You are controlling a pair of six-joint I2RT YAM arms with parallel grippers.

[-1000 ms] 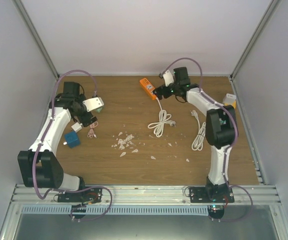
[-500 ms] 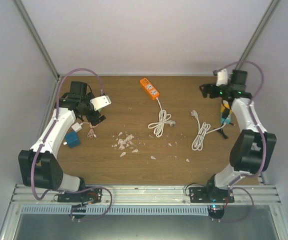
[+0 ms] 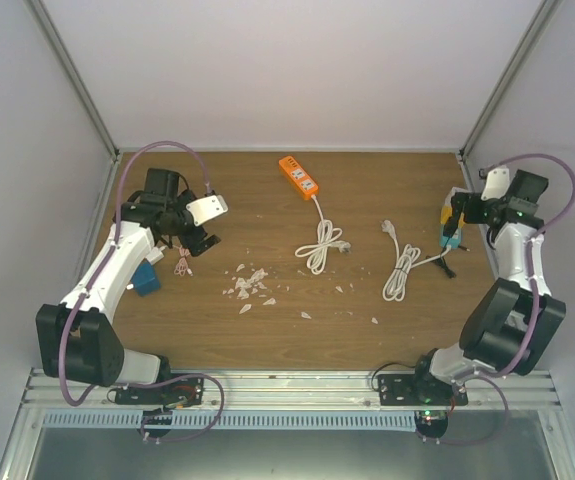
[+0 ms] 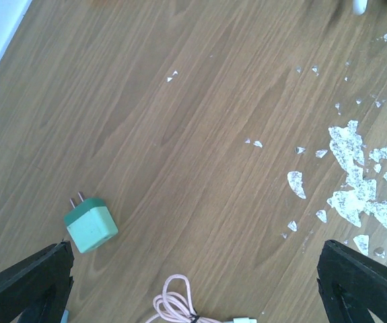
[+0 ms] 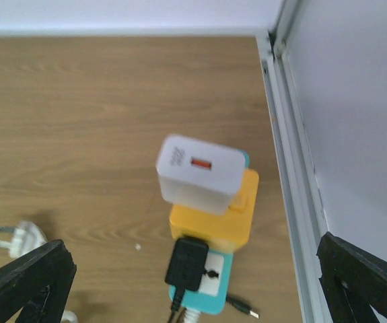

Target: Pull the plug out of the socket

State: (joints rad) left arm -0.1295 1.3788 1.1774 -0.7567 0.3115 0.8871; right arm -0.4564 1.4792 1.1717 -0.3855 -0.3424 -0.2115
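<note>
- Plug (the black one) sits pushed into the white face of a teal socket, at the right edge of the table close to the side wall.
- A yellow block lies touching the far end of the socket, and a white charger sits on top of that block.
- The right gripper hangs over this stack, apart from it. Its jaws are spread wide and hold nothing, and in its wrist view the two fingers show only in the bottom corners, with the plug between them and lower down.
- A loose white plug end lies on the wood to the left of the socket, well clear of it.
- The left gripper is over the left side of the table, its jaws also wide and empty (its fingers frame bare wood).
- A teal cube charger with two prongs lies near the left fingertip, not touching it, and a coiled pink cable lies between the fingers at the bottom edge of the wrist view.
- White flakes are scattered across the middle of the table.
- An orange power strip lies near the back wall with its white cord bundled in front of it.
- A second bundled white cord lies between the first bundle and the socket.
</note>
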